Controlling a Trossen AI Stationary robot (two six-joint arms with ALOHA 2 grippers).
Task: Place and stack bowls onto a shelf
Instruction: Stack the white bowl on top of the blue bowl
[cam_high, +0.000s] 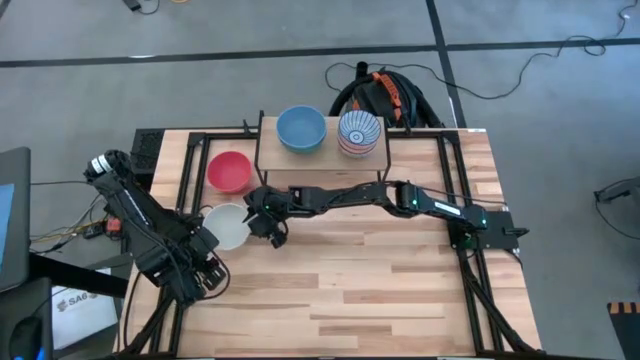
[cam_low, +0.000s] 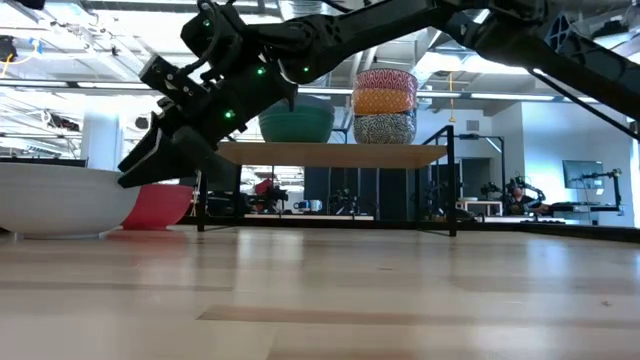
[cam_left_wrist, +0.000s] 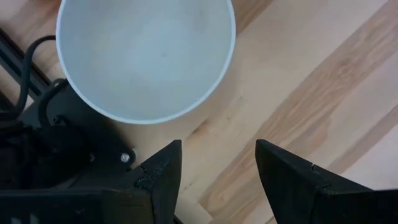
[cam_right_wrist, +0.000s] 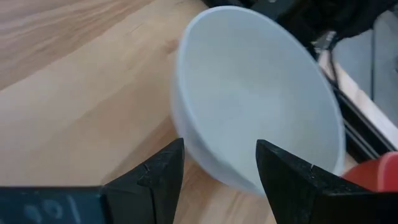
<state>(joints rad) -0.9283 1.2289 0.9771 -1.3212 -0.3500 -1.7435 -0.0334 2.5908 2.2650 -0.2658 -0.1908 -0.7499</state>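
White bowl (cam_high: 228, 224) sits on the bench (cam_high: 380, 280), left of the shelf (cam_high: 320, 158). Right hand (cam_right_wrist: 217, 163) is spread, aimed at its near rim. Looks light, rigid, glossy and likely slick; pinch the rim wall. Left hand (cam_left_wrist: 217, 163) waits beside it, also spread.

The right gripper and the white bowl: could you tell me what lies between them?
Nothing: in the right wrist view the open right gripper faces the white bowl over bare table.
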